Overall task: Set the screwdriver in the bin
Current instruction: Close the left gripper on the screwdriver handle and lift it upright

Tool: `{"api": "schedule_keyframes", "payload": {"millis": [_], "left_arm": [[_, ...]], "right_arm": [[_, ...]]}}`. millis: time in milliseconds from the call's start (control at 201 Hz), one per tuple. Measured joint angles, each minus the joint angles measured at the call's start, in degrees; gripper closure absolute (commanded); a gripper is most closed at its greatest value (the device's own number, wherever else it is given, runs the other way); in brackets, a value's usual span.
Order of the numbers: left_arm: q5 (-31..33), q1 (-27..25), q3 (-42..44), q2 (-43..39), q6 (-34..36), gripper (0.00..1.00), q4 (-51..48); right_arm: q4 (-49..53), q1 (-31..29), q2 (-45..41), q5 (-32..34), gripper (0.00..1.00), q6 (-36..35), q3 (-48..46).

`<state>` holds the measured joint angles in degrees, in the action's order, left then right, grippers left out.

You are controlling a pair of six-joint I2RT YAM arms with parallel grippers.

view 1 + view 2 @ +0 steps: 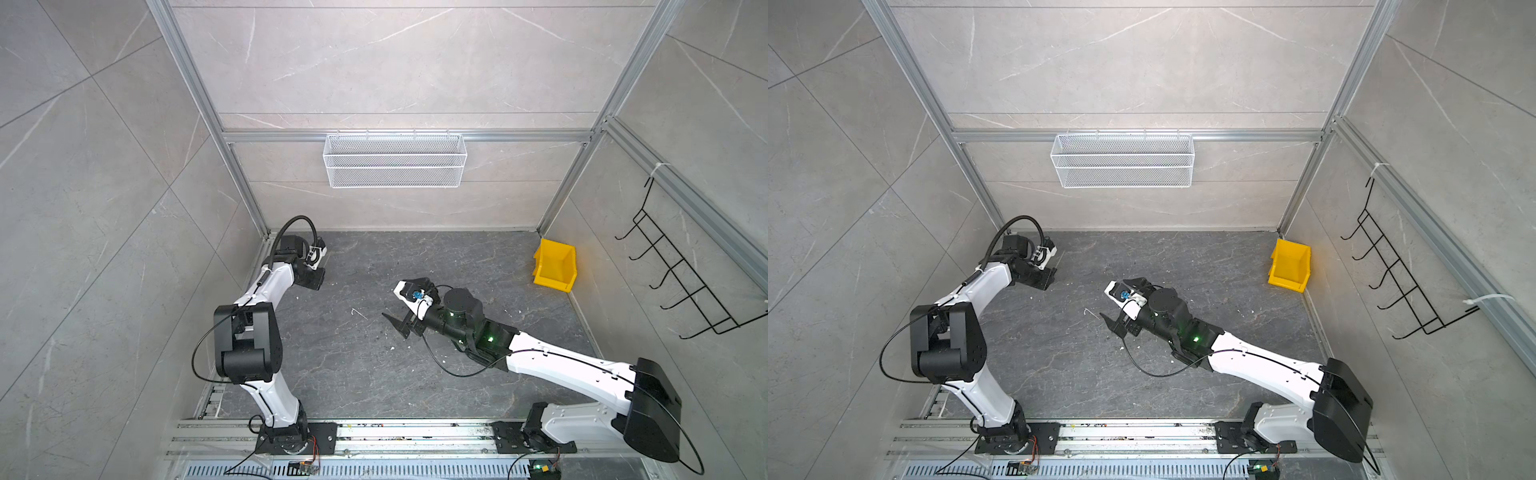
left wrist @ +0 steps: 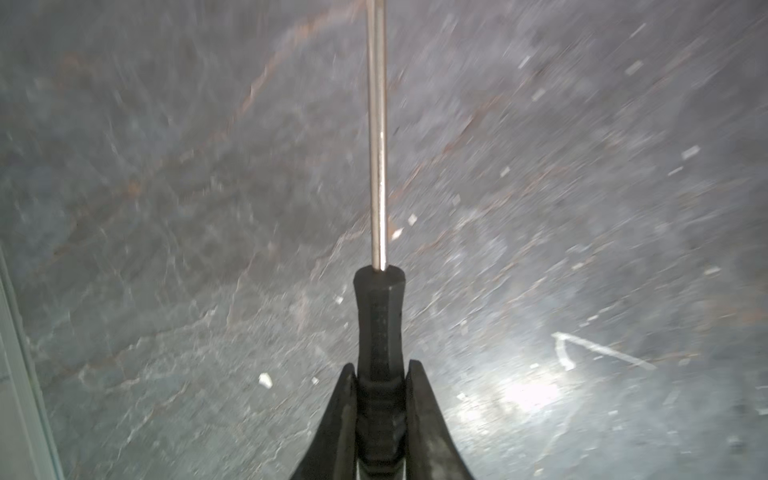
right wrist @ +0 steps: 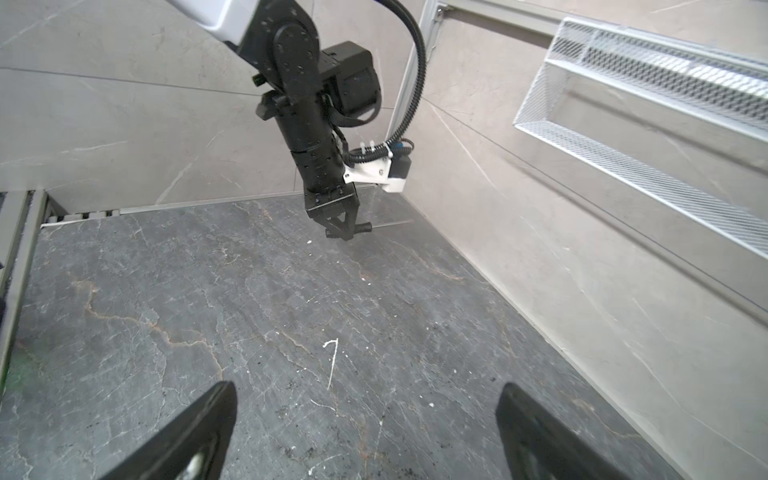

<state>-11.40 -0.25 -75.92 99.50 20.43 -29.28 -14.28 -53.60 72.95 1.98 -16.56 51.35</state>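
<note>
In the left wrist view the screwdriver (image 2: 379, 316) runs away from the jaws, black handle nearest and thin silver shaft beyond. My left gripper (image 2: 380, 365) is shut on the handle's ribbed end, just above the dark stone floor. The right wrist view shows that gripper (image 3: 345, 228) pointing down near the back left corner, with the handle's end (image 3: 365, 227) sticking out sideways. In both top views the wrist (image 1: 311, 282) hides the screwdriver. The yellow bin (image 1: 552, 284) (image 1: 1287, 282) stands in the far right corner, with nothing seen inside. My right gripper (image 1: 395, 297) (image 3: 365, 388) hangs open and empty mid-floor.
A white wire-mesh basket (image 1: 395, 160) hangs on the back wall. A black hook rack (image 1: 681, 266) is fixed to the right wall. A white scratch (image 3: 332, 361) marks the floor between the arms. Aluminium rails (image 1: 395, 432) line the front edge.
</note>
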Motion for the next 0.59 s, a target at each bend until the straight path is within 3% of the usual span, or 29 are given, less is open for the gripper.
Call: {"api": "schedule_keyframes", "payload": {"millis": [593], "left_arm": [[-14.2,-18.6,4.7,-5.1,-21.8,1.00,24.8]], "right_arm": [[2.7,10.4,-15.5,0.9,0.01,4.6,-8.1]]}}
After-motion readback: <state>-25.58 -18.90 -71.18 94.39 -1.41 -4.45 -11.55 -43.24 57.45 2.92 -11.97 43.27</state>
